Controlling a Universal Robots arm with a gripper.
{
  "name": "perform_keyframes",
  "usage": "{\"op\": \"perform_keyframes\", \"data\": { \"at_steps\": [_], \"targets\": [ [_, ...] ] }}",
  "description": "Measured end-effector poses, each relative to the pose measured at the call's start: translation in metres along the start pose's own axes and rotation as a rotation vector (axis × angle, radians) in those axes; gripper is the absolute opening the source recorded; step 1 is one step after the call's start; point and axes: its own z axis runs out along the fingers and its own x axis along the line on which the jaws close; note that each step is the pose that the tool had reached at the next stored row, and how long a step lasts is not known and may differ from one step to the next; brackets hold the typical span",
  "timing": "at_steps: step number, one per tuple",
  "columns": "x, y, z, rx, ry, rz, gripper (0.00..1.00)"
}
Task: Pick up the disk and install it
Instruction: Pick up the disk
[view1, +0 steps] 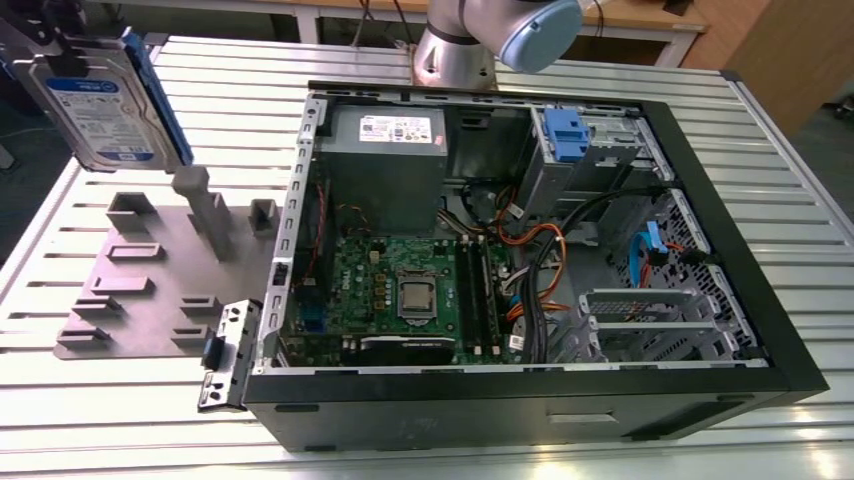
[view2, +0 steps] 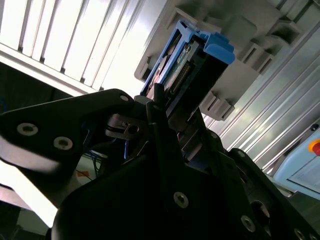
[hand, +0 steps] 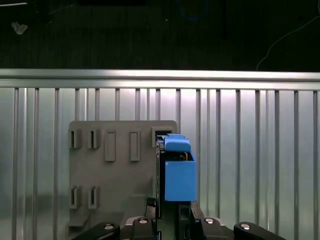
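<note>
Slatted metal table, brightly lit, bearing the case and the fixture board.

Exterior view.
- Open computer case: on its side, motherboard facing up.
- Grey fixture board: slots and posts, just beside the case on the exterior view's left.
- The disk: held on edge in the air above the board, clear of its posts and apart from the case.
- Arm base: behind the case.
- Labels: white-and-blue label on the disk's face; white sticker on the grey box inside the case. I can make out print on both.

Second wrist view.
- Gripper: pinching the disk, black fingers pressed against its sides. The blue carrier rail caps the far end.

First wrist view.
- Disk: seen edge-on, projecting from the gripper over the fixture board.

Handling note, my judgement: the step in hand is carrying the lifted disk. From my station I would want a firm pinch, the drive square to the wrist, slow travel, and clearance from the board's posts and the case rim.
</note>
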Motion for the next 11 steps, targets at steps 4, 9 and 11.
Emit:
{"op": "perform_keyframes", "data": {
  "at_steps": [4, 9, 11],
  "targets": [
    [-0.0002, 0.0000, -0.0081, 0.0001, 0.0000, 0.000, 0.35],
    [-0.0004, 0.0000, -0.0179, 0.0000, 0.0000, 0.000, 0.35],
    [-0.0005, 0.0000, -0.0223, 0.0000, 0.0000, 0.000, 0.35]
  ]
}}
